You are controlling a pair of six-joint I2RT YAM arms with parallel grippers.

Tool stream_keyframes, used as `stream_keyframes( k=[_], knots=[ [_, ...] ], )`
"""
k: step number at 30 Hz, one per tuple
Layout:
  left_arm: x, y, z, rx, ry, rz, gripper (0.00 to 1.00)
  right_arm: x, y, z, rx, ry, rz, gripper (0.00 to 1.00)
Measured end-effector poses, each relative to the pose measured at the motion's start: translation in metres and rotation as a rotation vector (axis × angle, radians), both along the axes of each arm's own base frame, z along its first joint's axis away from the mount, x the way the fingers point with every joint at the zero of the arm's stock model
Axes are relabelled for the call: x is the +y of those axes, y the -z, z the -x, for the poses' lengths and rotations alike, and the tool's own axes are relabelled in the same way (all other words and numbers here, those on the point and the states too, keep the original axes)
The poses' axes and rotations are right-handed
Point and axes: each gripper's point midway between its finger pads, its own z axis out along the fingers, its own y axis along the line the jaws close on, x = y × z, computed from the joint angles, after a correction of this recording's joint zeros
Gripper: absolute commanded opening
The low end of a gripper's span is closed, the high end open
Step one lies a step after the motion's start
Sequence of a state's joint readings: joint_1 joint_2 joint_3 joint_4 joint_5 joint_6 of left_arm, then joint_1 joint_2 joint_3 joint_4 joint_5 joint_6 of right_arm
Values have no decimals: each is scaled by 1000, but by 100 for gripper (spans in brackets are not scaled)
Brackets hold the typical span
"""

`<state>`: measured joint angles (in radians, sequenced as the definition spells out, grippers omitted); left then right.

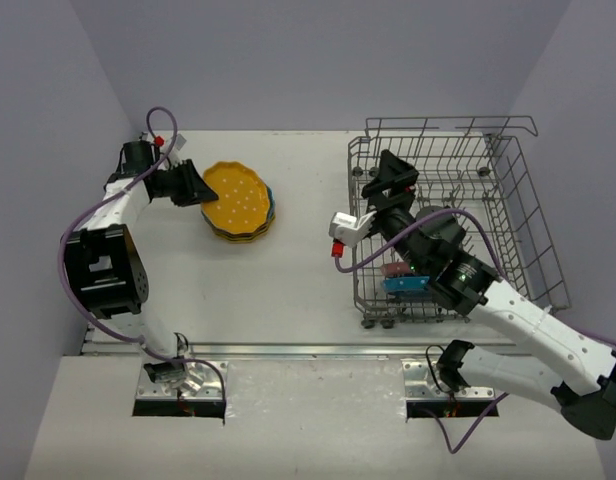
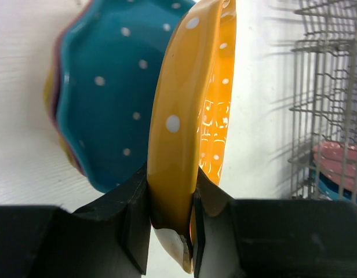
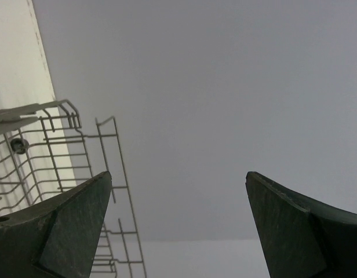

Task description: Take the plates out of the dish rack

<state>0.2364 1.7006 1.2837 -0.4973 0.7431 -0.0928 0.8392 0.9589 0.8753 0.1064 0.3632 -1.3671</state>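
Note:
My left gripper (image 1: pixel 203 190) is shut on the rim of an orange-yellow dotted plate (image 1: pixel 236 197) and holds it tilted over a stack of plates (image 1: pixel 267 217) on the table's left half. In the left wrist view the yellow plate (image 2: pixel 181 116) stands edge-on between my fingers, with a blue dotted plate (image 2: pixel 109 87) on the stack behind it. My right gripper (image 1: pixel 393 172) is open and empty, raised over the grey wire dish rack (image 1: pixel 518 200). A pink plate (image 1: pixel 396 268) and a blue plate (image 1: pixel 406 284) stand in the rack's near left part, partly hidden by my right arm.
The rack's raised wire sides (image 3: pixel 51 145) show at the left of the right wrist view; the rest there is grey wall. A white wrist camera with a red plug is fixed to the right arm beside the rack. Grey walls close in the table on three sides.

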Motion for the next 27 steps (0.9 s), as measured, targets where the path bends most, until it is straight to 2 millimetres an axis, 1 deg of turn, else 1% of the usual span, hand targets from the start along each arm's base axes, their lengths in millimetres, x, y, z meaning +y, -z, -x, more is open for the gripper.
stream_keyframes(
  k=[2,3,4,5,6,8,11,12,13,14,15,20,21,22,24,25,27],
  knots=[
    [6,9,-6,22,-24,-23,0,-15,-2,1,23,39,-36,99],
    [8,12,-10,28,-33,-31,1,-19,-2,3,39,47,-47,99],
    [11,15,-13,34,-42,-39,5,-24,-1,5,56,56,-58,99],
    [12,16,-15,37,-47,-39,9,-27,1,6,77,63,-64,99],
    [13,16,-17,40,-53,-39,21,-30,3,7,99,70,-70,99],
    [15,15,-20,37,-60,-48,30,-36,7,7,148,92,-75,99],
    [20,12,-26,19,-77,-77,50,-45,15,9,219,125,-69,99],
    [22,11,-28,13,-84,-89,53,-48,19,10,249,136,-61,99],
    [25,11,-30,7,-93,-106,55,-50,24,12,281,145,-48,99],
    [29,12,-32,4,-104,-126,59,-51,28,13,312,152,-36,99],
    [31,13,-33,1,-111,-140,62,-51,33,14,340,158,-24,99],
    [44,16,-36,-4,-147,-209,65,-57,63,19,483,200,48,99],
    [47,16,-37,-5,-159,-227,65,-59,67,19,509,210,62,97],
    [51,15,-37,-9,-171,-247,69,-61,69,19,538,219,73,95],
    [57,8,-37,-30,-192,-291,82,-66,66,15,590,241,77,89],
    [60,2,-36,-50,-202,-312,88,-68,64,14,618,250,73,86],
    [63,-16,-30,-104,-208,-352,94,-75,58,11,687,267,65,79]
  ],
)
